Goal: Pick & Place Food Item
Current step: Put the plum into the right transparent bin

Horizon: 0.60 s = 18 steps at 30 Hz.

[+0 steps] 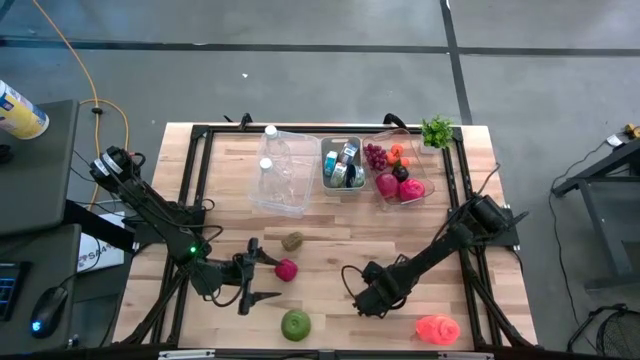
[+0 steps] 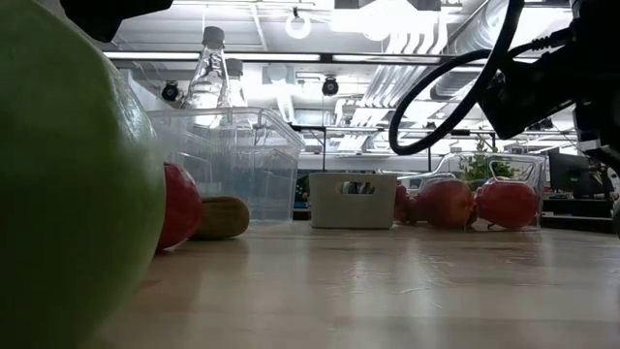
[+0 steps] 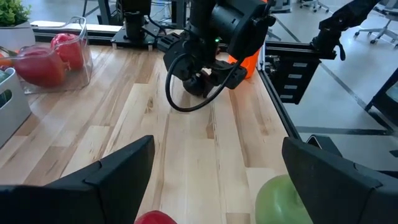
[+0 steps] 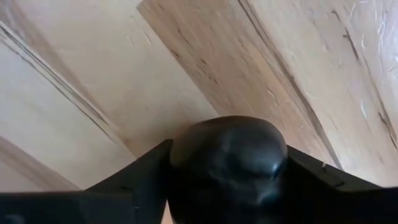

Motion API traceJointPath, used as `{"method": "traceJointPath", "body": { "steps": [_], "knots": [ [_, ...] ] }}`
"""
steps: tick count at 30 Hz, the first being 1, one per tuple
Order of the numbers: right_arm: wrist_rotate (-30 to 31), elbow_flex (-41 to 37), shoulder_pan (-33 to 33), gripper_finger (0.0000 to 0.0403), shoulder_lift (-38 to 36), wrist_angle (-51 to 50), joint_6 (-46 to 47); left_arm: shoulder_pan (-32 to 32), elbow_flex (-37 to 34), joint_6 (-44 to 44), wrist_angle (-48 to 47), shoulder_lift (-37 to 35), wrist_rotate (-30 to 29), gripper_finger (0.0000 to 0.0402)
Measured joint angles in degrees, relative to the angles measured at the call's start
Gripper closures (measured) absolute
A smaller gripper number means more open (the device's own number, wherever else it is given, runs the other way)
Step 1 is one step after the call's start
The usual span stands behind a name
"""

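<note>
This is a robotics lab or workshop, not a home. A pale wooden table sits in a black metal frame on a grey concrete floor crossed by seam lines, with a yellow cable trailing over it. Beside it stands a desk with a computer mouse. Overhead run exposed ducts and strip lights — bare industrial ceiling — and office chairs stand farther back.

Dark, rounded, glossy fruit sits between my right fingers, low against the bare wood tabletop. Its skin is near-black and smooth; upper half visible, underside hidden.
</note>
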Motion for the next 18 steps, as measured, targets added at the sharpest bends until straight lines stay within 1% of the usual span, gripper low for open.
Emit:
{"method": "traceJointPath", "body": {
  "steps": [4,12,15,18],
  "knots": [
    [0.05,-0.03,0.02,0.0207,0.00,-0.31,-0.13,0.00,0.00,0.00,-0.01,0.00,0.00,0.0057],
    [0.87,-0.13,0.02,0.0207,-0.44,-0.37,-0.60,0.00,0.00,0.01,0.00,0.00,0.00,0.0057],
    [4.01,-0.22,-0.23,0.0202,-2.16,-0.72,-1.84,0.00,0.00,0.02,0.01,0.00,0.00,0.0057],
    [7.18,0.00,-1.39,0.0206,-4.68,-2.38,-3.58,0.06,0.00,0.02,0.01,0.00,0.00,0.0057]
  ]
}}
